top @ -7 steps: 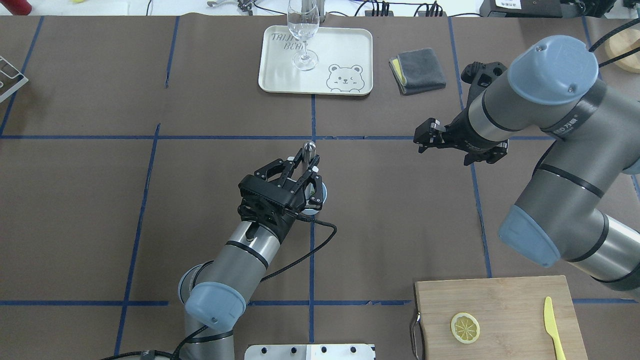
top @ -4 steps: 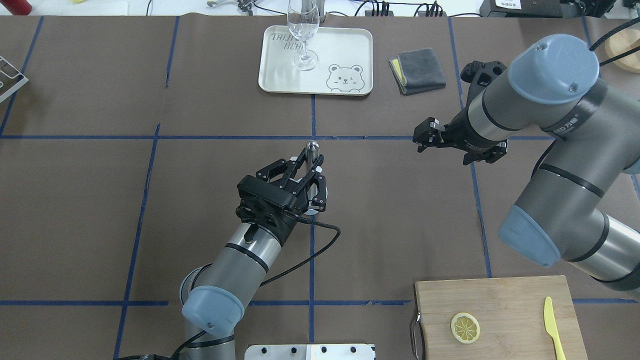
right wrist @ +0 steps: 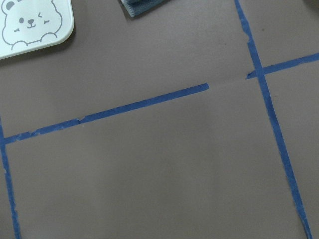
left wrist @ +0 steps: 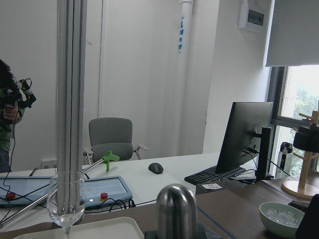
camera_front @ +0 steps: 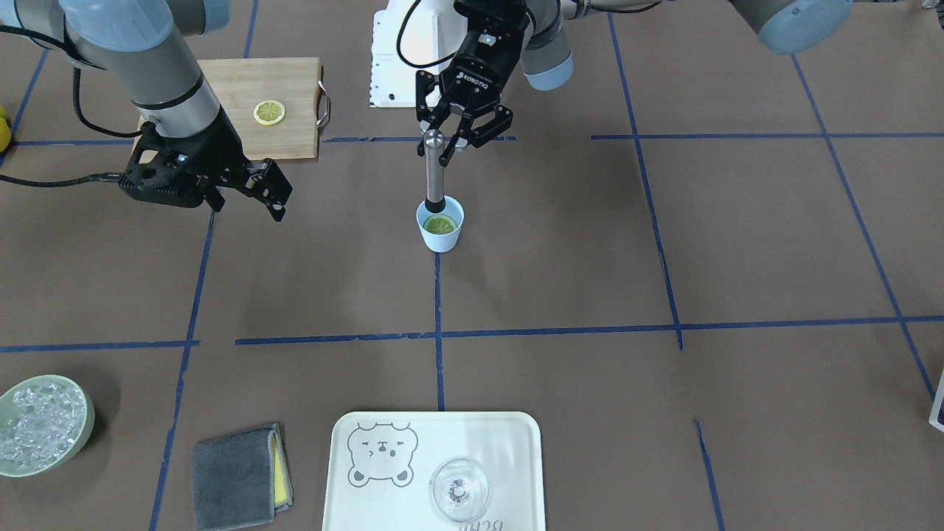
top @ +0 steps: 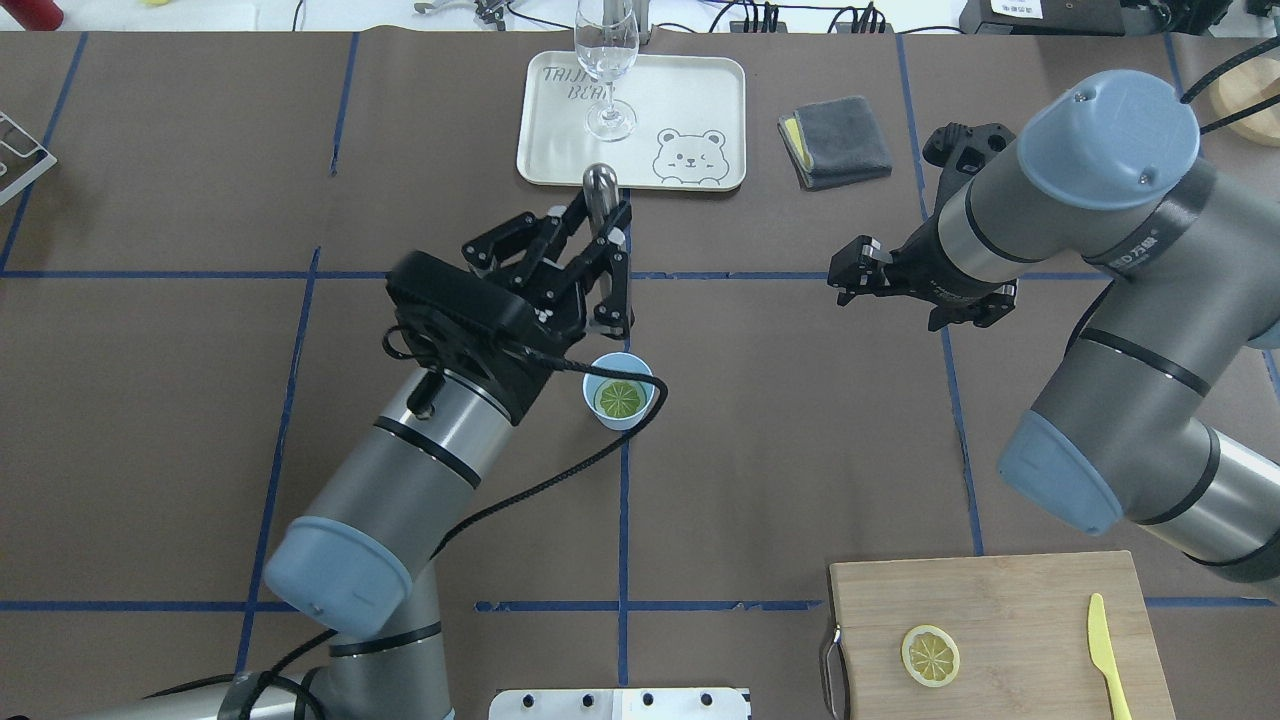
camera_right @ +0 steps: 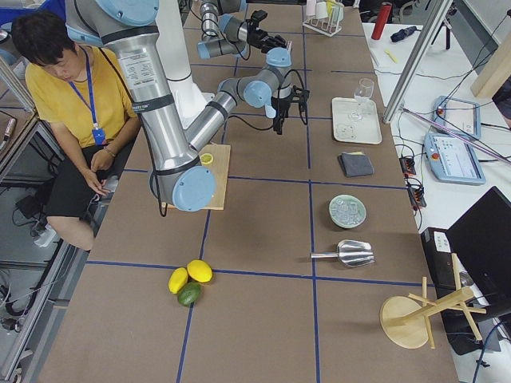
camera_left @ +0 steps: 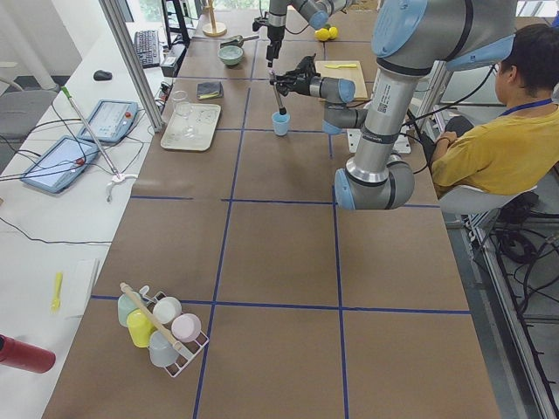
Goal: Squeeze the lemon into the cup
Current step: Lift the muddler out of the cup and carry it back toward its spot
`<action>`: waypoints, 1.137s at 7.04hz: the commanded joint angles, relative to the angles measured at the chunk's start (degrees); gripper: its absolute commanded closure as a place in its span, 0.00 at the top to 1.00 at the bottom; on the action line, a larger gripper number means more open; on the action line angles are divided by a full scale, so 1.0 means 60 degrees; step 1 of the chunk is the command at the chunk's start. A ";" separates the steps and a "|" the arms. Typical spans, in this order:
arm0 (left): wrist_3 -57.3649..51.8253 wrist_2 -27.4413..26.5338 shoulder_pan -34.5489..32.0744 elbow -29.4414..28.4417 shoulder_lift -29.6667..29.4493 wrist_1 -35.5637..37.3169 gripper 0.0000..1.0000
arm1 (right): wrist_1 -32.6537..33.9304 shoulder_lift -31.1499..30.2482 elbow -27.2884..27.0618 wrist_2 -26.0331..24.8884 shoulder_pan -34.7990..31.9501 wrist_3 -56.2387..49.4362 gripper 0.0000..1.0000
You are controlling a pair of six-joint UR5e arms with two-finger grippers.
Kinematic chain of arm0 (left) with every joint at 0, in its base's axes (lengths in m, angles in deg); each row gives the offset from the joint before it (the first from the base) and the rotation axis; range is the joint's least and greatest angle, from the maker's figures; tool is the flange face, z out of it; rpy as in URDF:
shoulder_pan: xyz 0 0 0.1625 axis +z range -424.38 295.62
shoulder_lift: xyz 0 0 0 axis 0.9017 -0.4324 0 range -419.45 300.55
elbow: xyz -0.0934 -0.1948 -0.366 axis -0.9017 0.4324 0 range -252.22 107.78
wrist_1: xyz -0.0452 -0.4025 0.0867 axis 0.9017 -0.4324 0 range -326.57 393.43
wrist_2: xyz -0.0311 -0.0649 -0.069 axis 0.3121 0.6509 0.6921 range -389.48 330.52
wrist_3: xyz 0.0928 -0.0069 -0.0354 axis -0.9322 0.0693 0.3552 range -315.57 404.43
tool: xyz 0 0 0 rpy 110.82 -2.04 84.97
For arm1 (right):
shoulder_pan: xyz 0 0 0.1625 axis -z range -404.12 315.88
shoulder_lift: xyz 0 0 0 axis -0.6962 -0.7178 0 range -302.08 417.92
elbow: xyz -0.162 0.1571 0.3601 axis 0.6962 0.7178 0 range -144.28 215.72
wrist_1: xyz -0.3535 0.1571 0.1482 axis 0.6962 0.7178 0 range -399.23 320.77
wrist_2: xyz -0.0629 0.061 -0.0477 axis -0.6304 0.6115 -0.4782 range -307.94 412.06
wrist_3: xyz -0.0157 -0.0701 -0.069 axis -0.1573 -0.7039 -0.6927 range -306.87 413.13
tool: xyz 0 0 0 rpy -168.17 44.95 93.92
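Note:
The light-blue cup [top: 622, 423] stands at the table's middle, also in the front view [camera_front: 441, 237]. A lemon slice [top: 620, 399] lies flat inside it [camera_front: 440, 224]. My left gripper [top: 605, 265] is shut on an upright metal muddler [camera_front: 434, 169] near its top. The muddler's black lower end is above the cup. Its rounded top shows in the left wrist view [left wrist: 176, 214]. My right gripper [top: 842, 280] is open and empty, off to the right above bare table. A second lemon slice [top: 930, 655] lies on the cutting board [top: 1010, 600].
A yellow plastic knife [top: 1108, 655] lies on the board's right side. A white tray [top: 690, 100] with a stemmed glass [top: 606, 60] is at the far middle, a grey cloth [top: 835, 140] to its right. A green bowl of ice [camera_front: 40, 424] is further right.
My left gripper has risen with the muddler, away from the cup, so the cup and the slice inside now show from above. The right arm has not moved.

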 commanded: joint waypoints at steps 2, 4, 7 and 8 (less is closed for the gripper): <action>0.0772 0.0330 -0.1011 0.0477 0.1620 0.0236 0.00 | 0.0000 -0.0313 -0.0043 -0.0029 -0.0016 0.0000 1.00; 0.2545 0.2715 -0.2193 0.0448 0.3025 0.0601 0.00 | -0.0015 -0.0445 0.0045 -0.0088 -0.0001 0.0000 1.00; 0.2868 1.0008 -0.5998 0.0491 0.4088 0.2803 0.00 | -0.0015 -0.0475 -0.0028 -0.0059 -0.0001 0.0015 1.00; 0.2868 1.1247 -0.6633 0.0492 0.4175 0.3656 0.00 | -0.0015 -0.0519 -0.0028 -0.0073 -0.0001 0.0015 1.00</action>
